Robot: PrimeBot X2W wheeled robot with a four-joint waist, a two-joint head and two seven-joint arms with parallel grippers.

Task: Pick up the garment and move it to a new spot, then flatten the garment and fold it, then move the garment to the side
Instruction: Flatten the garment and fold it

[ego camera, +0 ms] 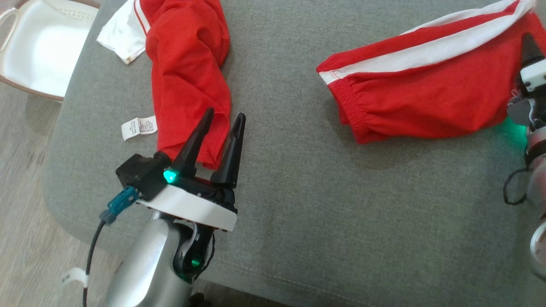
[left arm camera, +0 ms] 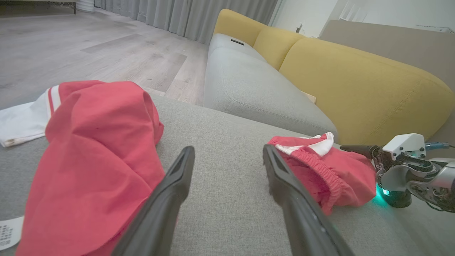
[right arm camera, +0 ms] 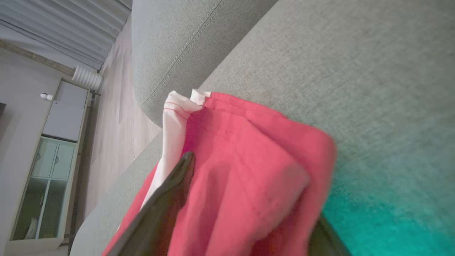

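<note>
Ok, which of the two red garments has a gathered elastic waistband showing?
The right-hand garment, with the long white stripe along it. The left-hand garment is a crumpled heap with a white corner.

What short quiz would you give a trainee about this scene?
1. True or false: the left fingers are shut on the crumpled red garment.
2. Where does the white basket stand, relative to the grey cushion? A: on it. B: on the floor beside it. C: under it.
3. Fill in: the broad stripe on the red shorts is ___.
Key: 1 false, they stand open; 2 B; 3 white.
</note>
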